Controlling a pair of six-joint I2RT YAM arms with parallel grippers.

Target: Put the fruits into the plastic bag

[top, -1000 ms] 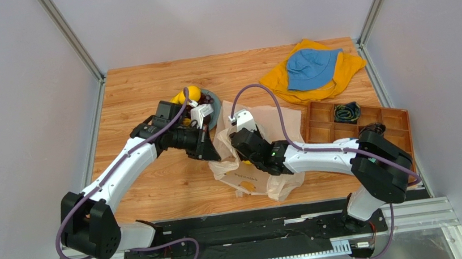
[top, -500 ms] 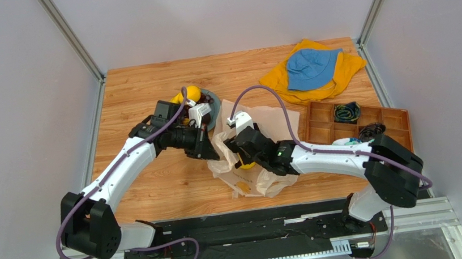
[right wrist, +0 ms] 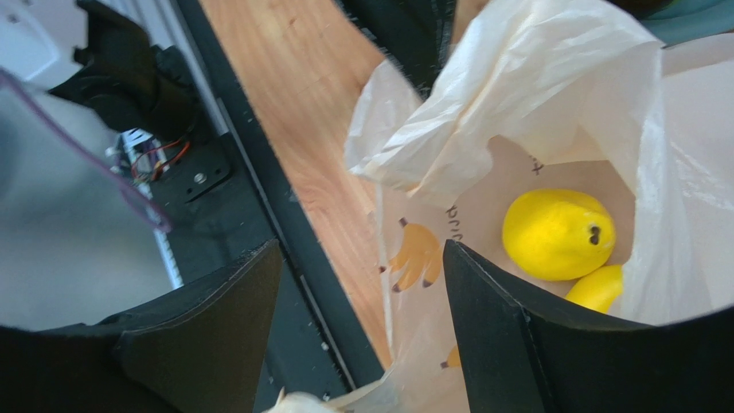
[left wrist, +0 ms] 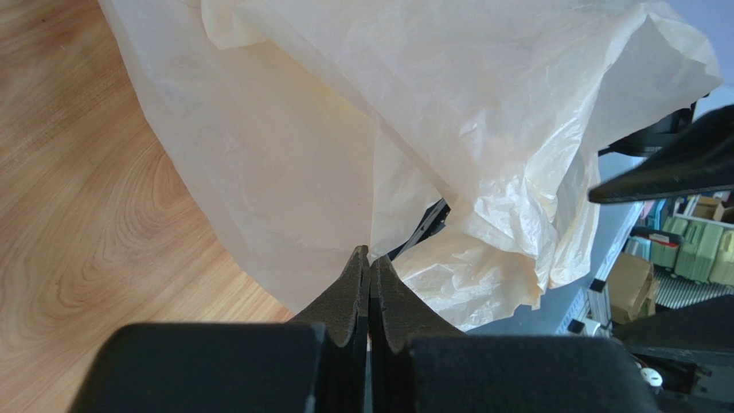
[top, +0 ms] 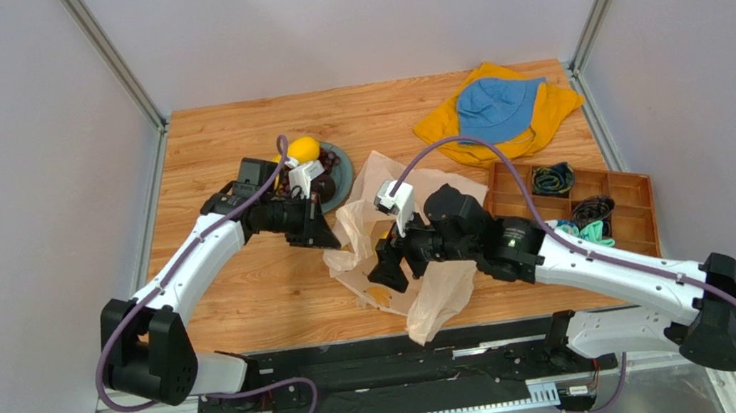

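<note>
The plastic bag [top: 424, 263] lies crumpled at the table's middle, its mouth held up. My left gripper [top: 320, 237] is shut on the bag's left edge; the left wrist view shows the jaws [left wrist: 369, 258] pinched together on the thin sheet [left wrist: 284, 163]. My right gripper [top: 389, 266] is open and empty above the bag's mouth. In the right wrist view, between and beyond its wide-apart fingers [right wrist: 362, 254], a round yellow fruit [right wrist: 558, 234] and a second yellow fruit [right wrist: 596, 288] lie inside the bag [right wrist: 534, 112]. A yellow fruit [top: 304, 151] and dark fruit [top: 330, 165] sit on the grey-blue plate [top: 344, 172].
Orange and blue cloths [top: 498, 113] lie at the back right. A wooden compartment tray [top: 529, 203] with cables stands at the right, partly under my right arm. A black rail [top: 404, 353] runs along the near edge.
My right gripper has pulled back out of the bag, upward and slightly toward the near edge. The bag's mouth has opened wider and lifted. My left gripper has shifted slightly, still holding the edge.
</note>
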